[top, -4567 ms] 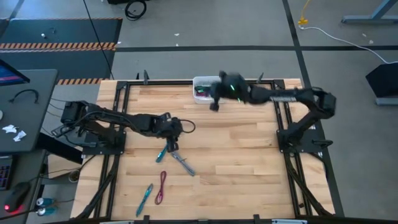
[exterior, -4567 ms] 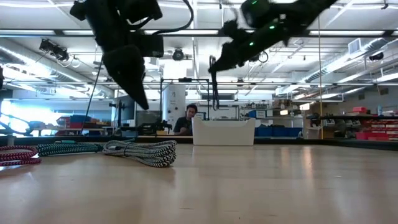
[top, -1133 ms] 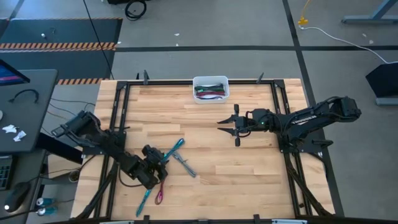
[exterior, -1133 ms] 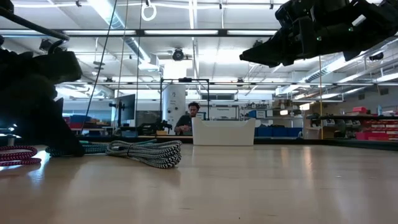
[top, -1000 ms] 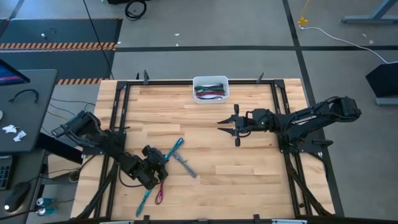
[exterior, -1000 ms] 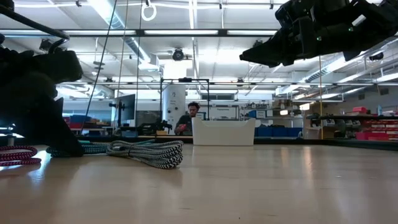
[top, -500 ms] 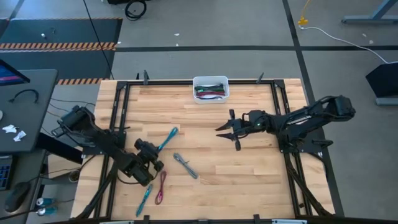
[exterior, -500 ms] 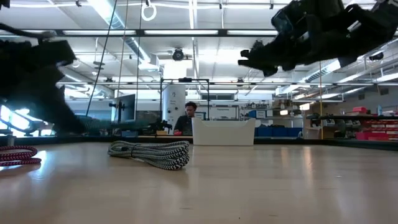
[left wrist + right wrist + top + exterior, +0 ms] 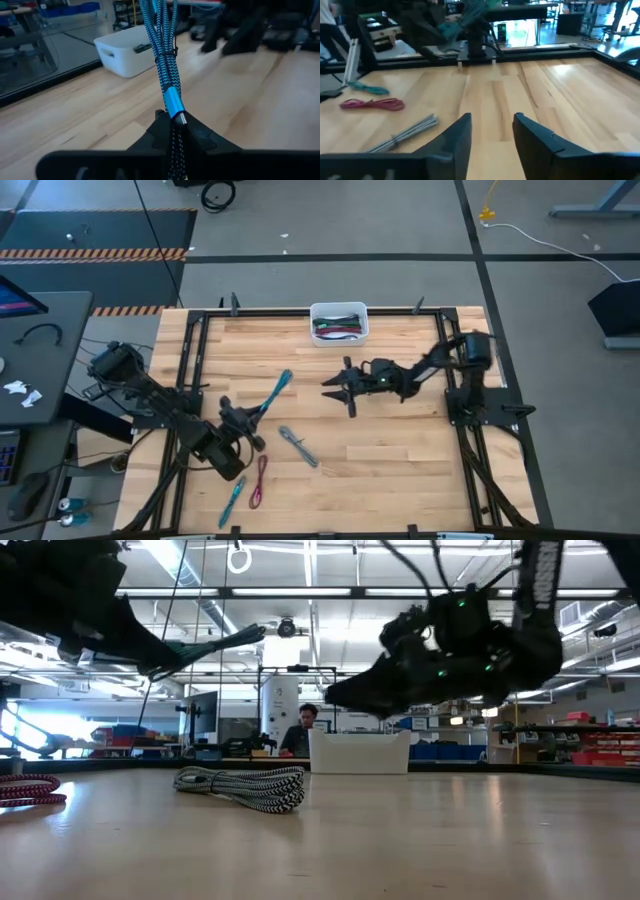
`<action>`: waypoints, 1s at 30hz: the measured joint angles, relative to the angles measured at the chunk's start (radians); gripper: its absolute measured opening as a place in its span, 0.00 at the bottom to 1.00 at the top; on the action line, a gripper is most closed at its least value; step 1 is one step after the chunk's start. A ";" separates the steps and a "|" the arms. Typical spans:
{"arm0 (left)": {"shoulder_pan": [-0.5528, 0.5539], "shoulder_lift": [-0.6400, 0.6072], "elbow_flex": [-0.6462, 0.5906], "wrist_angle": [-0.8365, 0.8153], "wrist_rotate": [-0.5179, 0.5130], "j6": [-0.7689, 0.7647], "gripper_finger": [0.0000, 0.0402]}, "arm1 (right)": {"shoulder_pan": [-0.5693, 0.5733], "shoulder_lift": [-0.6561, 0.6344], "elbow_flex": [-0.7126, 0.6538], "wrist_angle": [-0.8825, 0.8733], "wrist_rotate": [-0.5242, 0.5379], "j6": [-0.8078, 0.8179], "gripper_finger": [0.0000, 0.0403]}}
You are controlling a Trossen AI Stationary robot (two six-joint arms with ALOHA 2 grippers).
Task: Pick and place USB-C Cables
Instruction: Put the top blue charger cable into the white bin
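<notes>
My left gripper point(image 9: 246, 423) is shut on a teal USB-C cable bundle point(image 9: 277, 392) above the table's near left; the low view shows the bundle point(image 9: 215, 643) high over the wood. A grey bundle point(image 9: 297, 445), a magenta one point(image 9: 259, 480) and another teal one point(image 9: 233, 495) lie flat on the table. My right gripper point(image 9: 333, 386) hovers open over the table's middle with nothing between its fingers point(image 9: 492, 127). A white bin point(image 9: 339, 323) at the far edge holds more cables. My left gripper pinches one end of the teal bundle, at its blue plug point(image 9: 174, 112), between its two fingers point(image 9: 159, 134). The bundle runs on past the fingertips, along the fingers, toward the table's far right. It is lifted clear of the table and slants slightly upward.
The white bin point(image 9: 360, 752) stands at the far edge's middle. The grey bundle point(image 9: 405, 132) and the magenta one point(image 9: 372, 104) lie between the two arms. Bare wood spreads over the table's right half. A person sits in the room behind the table.
My left gripper has risen and gone toward the table's near left, lifting the teal bundle clear of the table; the bundle now points toward the far right. My right gripper has gone toward the table's near edge and lower.
</notes>
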 joint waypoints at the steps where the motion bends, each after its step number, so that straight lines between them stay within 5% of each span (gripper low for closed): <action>1: 0.003 0.000 0.000 0.026 -0.001 0.032 0.07 | -0.003 0.037 0.023 0.025 -0.015 0.007 0.40; 8: 0.021 0.000 0.000 0.215 -0.002 0.289 0.07 | -0.007 0.266 0.215 0.326 -0.173 0.159 0.56; 18: 0.023 0.000 0.000 0.267 -0.002 0.376 0.07 | 0.033 0.397 0.522 0.332 -0.286 0.325 0.64; 24: 0.023 0.000 0.001 0.269 -0.010 0.376 0.09 | 0.041 0.393 0.570 0.324 -0.300 0.344 0.58; 30: 0.023 -0.001 0.001 0.268 -0.006 0.376 0.08 | 0.034 0.391 0.574 0.318 -0.253 0.357 0.38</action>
